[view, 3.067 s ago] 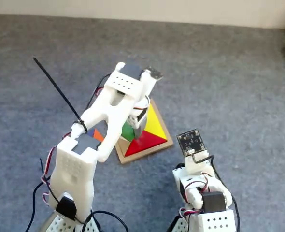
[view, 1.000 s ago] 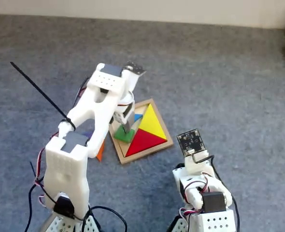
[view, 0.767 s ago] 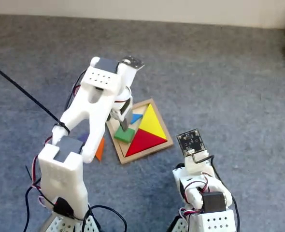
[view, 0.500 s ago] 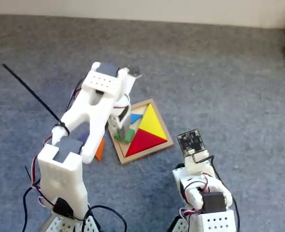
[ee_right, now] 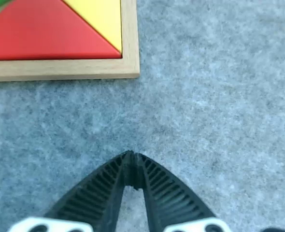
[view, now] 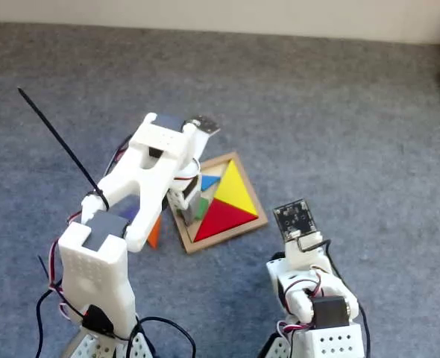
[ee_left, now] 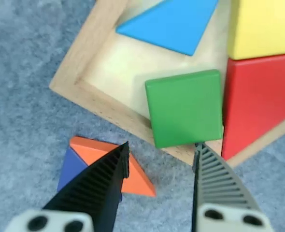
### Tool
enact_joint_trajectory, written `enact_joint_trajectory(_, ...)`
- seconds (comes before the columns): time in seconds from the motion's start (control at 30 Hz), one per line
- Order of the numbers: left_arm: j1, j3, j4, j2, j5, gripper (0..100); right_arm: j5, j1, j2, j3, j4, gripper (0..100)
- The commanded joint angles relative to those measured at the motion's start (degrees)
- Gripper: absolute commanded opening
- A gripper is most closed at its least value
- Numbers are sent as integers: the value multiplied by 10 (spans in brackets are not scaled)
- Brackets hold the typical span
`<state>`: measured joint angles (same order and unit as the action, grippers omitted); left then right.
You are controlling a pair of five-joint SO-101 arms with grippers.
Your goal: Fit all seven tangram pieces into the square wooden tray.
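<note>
Left wrist view: green square (ee_left: 186,108), flat, overlapping wooden tray (ee_left: 72,63) rim beside red triangle (ee_left: 258,96); left gripper (ee_left: 162,146) above, fingers spread; right gripper (ee_right: 133,166) fingers pressed together.

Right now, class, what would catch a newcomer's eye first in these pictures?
The green square lies askew across the wooden tray's rim, close below the open left gripper. A big red triangle and yellow triangle sit inside the tray beside it, while an orange triangle lies outside on the grey carpet.
</note>
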<state>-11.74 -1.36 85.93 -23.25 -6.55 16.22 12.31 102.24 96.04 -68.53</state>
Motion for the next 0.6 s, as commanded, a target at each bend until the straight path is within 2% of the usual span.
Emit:
enact_joint_trajectory(0.0, -18, 4, -2, 42, -4, 217, -1, -4, -6, 80, -4, 5)
enact_joint_trajectory(0.57, -15, 74, 0, 42, 14, 217, -1, -4, -6, 80, -4, 5)
